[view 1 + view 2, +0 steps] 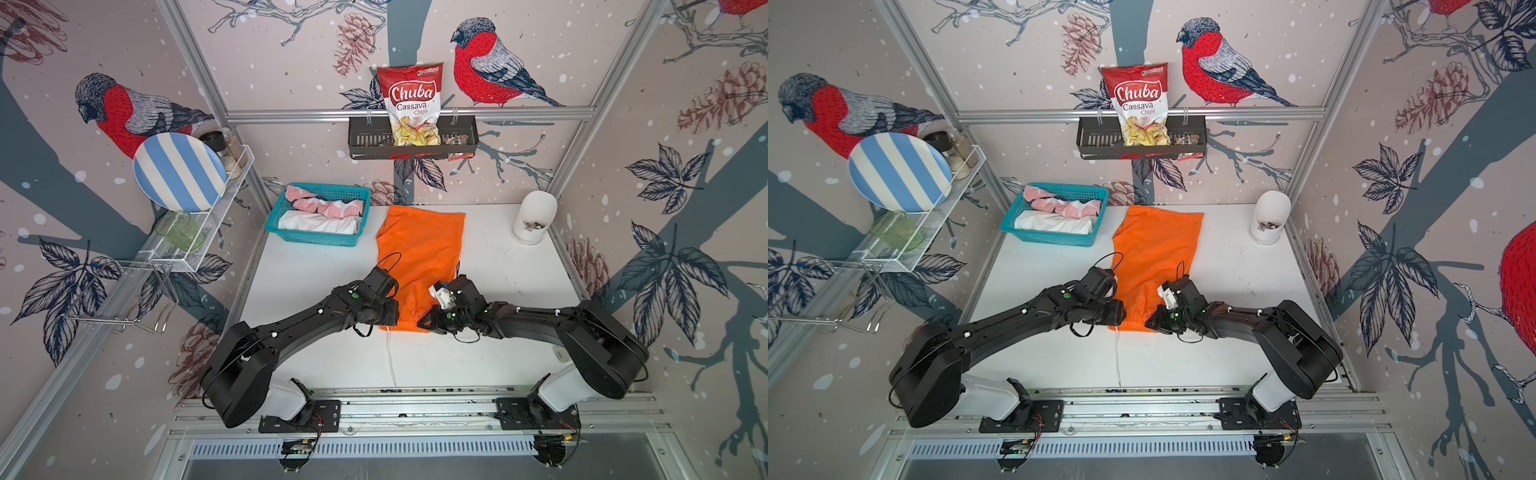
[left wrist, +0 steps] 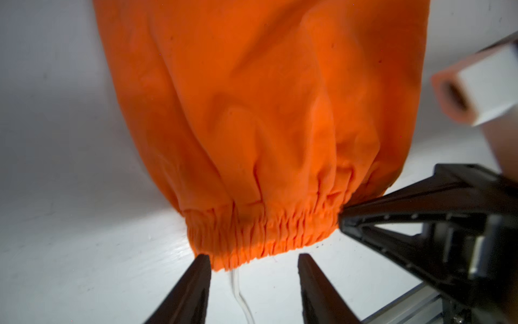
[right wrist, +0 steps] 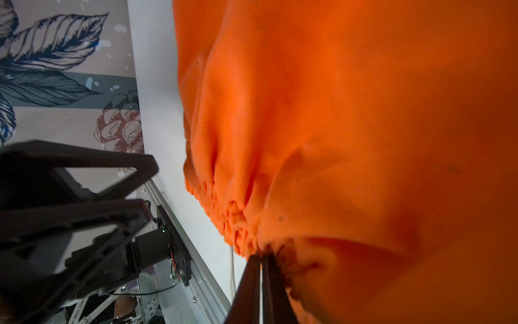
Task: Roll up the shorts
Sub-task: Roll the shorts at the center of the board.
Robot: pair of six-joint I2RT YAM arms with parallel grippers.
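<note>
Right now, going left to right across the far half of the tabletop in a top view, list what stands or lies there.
teal basket → orange shorts → white canister

On the white worktop (image 1: 324,291) lie orange shorts (image 1: 419,249), spread out, waistband by the left tool (image 2: 252,259) and right tool (image 3: 260,256). A blue basket (image 1: 316,240) sits well beyond the left tool, a white pot (image 1: 534,216) well beyond the right tool.
</note>
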